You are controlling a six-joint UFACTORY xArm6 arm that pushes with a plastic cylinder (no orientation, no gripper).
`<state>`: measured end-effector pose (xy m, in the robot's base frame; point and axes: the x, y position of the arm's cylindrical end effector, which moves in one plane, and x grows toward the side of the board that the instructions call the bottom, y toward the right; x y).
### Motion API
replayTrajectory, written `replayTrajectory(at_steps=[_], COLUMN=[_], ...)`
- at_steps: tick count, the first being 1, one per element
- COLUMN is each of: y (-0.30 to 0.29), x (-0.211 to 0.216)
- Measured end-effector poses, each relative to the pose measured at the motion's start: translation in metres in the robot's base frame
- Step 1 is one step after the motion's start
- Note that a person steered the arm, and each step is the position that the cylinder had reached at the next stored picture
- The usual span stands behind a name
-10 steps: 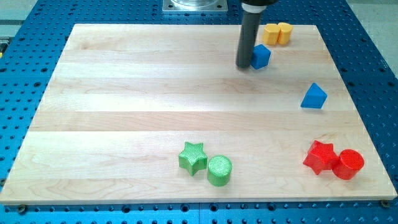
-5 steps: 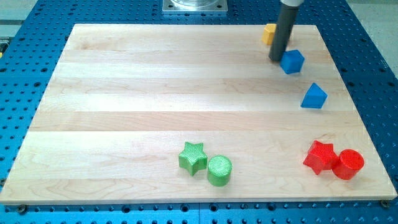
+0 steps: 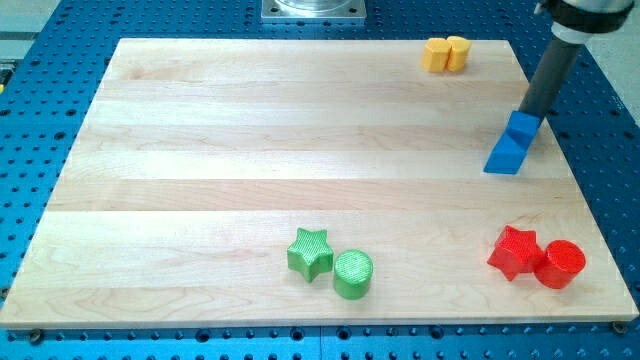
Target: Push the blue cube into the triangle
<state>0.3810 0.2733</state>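
Observation:
The blue cube (image 3: 523,127) sits near the view's right edge of the wooden board (image 3: 250,150), touching the upper right side of the blue triangle (image 3: 504,156). My rod comes down from the view's top right. My tip (image 3: 530,113) rests against the cube's upper edge, just above it in the view.
Two yellow blocks (image 3: 446,53) sit together at the board's top edge. A green star (image 3: 310,252) and a green cylinder (image 3: 353,274) sit at the bottom centre. A red star (image 3: 516,251) and a red cylinder (image 3: 560,264) sit at the bottom right.
My tip moved to the view's right and down, pushing the blue cube from near the yellow blocks to touch the blue triangle. The yellow blocks, hidden earlier by the rod, show fully.

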Motion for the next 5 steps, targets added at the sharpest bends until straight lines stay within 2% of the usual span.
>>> replayTrajectory(at_steps=[1, 5], y=[-0.03, -0.014], x=[0.023, 0.024])
